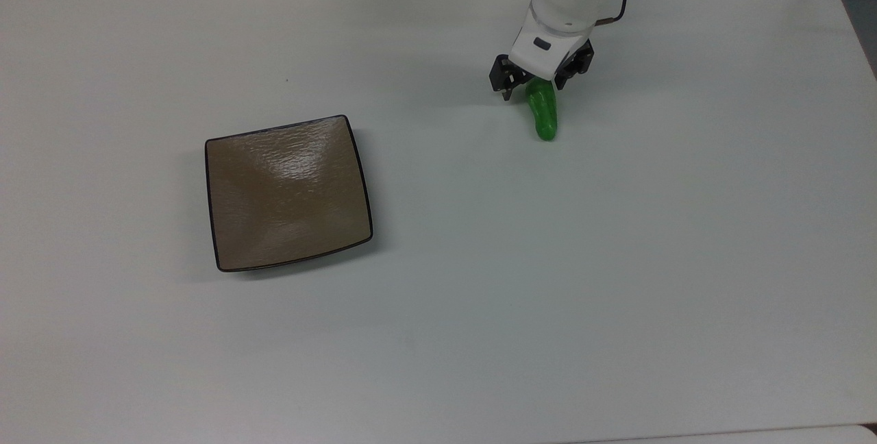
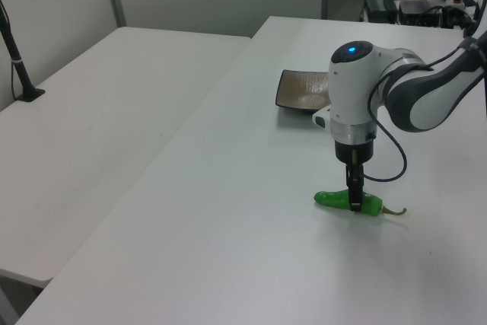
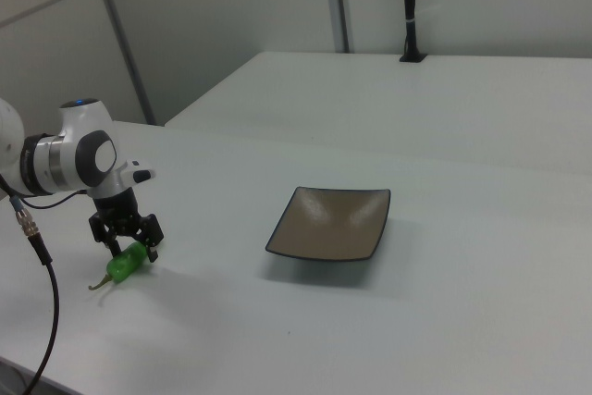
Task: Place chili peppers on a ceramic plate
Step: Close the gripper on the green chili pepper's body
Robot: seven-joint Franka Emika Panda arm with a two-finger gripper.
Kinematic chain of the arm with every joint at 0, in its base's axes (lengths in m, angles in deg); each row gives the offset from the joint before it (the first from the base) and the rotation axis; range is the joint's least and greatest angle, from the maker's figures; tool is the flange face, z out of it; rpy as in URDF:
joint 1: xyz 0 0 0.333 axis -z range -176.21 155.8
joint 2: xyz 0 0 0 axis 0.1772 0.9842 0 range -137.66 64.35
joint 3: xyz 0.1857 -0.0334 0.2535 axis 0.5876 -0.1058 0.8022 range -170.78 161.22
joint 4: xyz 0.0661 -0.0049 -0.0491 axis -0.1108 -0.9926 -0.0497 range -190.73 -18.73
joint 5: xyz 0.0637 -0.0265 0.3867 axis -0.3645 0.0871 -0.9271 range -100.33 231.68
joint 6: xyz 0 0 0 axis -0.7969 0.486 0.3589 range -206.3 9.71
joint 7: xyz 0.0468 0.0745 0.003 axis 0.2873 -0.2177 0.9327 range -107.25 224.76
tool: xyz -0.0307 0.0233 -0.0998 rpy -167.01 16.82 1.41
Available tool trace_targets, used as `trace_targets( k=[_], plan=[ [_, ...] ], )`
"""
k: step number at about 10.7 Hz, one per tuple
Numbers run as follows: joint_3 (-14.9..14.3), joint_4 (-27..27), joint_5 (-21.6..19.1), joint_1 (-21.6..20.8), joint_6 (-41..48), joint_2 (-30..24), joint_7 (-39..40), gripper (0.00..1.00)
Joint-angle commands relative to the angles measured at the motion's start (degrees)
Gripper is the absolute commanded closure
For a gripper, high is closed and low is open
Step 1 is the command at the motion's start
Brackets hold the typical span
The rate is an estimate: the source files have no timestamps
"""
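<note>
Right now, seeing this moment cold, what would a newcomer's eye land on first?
The bright green chili pepper stands out against the white table, with the gripper lowered over its middle, fingers open on either side. Well off toward the top view's left sits the glossy brown ceramic plate, with nothing on it.

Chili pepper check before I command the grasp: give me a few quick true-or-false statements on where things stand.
1. The chili pepper lies on the table. True.
2. The end effector is open, its fingers either side of the pepper. True.
3. The ceramic plate already holds the pepper. False: the plate is bare, and the pepper lies apart from it, toward the top view's right.
4. The end effector hovers above the plate. False: it is down at the pepper's middle.
</note>
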Motion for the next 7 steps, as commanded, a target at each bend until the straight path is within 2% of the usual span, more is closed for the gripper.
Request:
trace_targets(
  k=[1, 2, 3, 5, 6, 7],
  plan=[
    [0.19, -1.03, 1.23, -0.19, -1.61, -0.37, -1.56, 0.31],
    [0.19, -1.03, 1.23, -0.19, -1.61, -0.37, -1.56, 0.46],
    [0.19, -0.94, 1.23, -0.11, -1.61, -0.37, -1.47, 0.56],
    [0.19, -0.76, 1.23, -0.1, -1.43, -0.63, -0.85, 0.84],
    [0.19, -0.5, 1.23, -0.02, -1.08, -0.98, -0.68, 0.94],
    [0.19, -0.33, 1.23, -0.02, -0.73, -1.42, -0.68, 0.96]
  ],
)
